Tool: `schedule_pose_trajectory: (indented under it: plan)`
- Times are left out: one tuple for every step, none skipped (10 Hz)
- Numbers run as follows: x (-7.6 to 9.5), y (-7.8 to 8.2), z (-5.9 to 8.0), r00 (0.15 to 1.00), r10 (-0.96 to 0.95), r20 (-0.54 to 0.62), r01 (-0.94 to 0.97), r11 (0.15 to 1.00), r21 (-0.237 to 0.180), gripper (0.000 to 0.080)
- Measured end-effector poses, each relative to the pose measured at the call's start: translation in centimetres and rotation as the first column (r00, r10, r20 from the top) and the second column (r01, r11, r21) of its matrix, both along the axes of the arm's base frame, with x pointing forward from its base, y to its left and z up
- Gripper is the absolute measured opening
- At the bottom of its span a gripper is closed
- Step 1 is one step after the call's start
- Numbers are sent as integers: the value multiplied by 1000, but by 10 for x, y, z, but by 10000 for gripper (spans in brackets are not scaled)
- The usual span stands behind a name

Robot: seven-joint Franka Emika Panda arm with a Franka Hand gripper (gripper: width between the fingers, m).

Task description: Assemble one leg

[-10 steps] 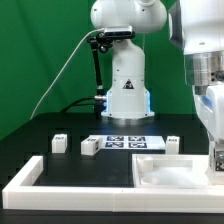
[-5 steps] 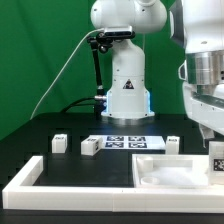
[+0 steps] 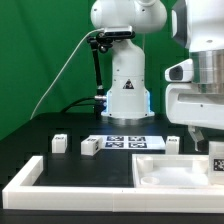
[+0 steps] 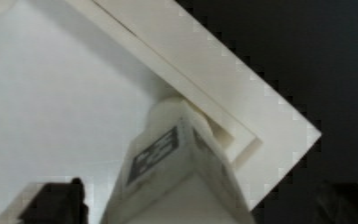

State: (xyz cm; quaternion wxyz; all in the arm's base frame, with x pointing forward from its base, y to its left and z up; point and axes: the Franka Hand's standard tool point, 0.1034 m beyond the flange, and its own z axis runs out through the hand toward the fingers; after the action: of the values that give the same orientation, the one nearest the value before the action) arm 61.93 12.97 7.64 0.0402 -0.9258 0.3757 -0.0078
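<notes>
One leg (image 3: pixel 215 159), a small white block with a black-and-white tag, stands upright at the near right corner of the large white panel (image 3: pixel 170 172). My gripper (image 3: pixel 203 133) hangs above it, open and holding nothing. In the wrist view the leg (image 4: pixel 172 160) rises from the panel's raised corner (image 4: pixel 247 110). It sits in the wide gap of my gripper (image 4: pixel 197 206), and the dark fingers (image 4: pixel 51 203) stand well clear of it on both sides. Three more legs (image 3: pixel 60 143) (image 3: pixel 90 146) (image 3: pixel 173 143) lie loose on the black table.
The marker board (image 3: pixel 125 141) lies flat between the loose legs, in front of the robot's white base (image 3: pixel 125 85). A long white border frame (image 3: pixel 30 175) runs along the exterior view's left and the front edge.
My gripper has opened and let go of the leg. The leg stays standing at the panel's corner.
</notes>
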Motion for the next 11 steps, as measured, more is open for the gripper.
schedule_pose_trajectory:
  plan:
    - [-1,3,0,986,166,8,-166,986,-36,649]
    - [0,2,0,968,251,9,-250,967,-48,649]
    - [1,-2,0,932,363,11,-362,931,-56,649]
    - [2,-4,0,898,439,12,-438,897,-62,649]
    - [2,-4,0,845,535,12,-533,843,-69,649]
    - [2,-6,0,804,594,12,-592,803,-73,649]
    - [2,-8,0,778,628,12,-626,776,-76,649]
    - [3,-8,0,778,628,12,-626,776,-76,649]
    - [3,-8,0,778,628,12,-626,776,-76,534]
    - [3,-8,0,778,628,12,-625,777,-76,385]
    - [3,-9,0,778,628,12,-625,777,-76,385]
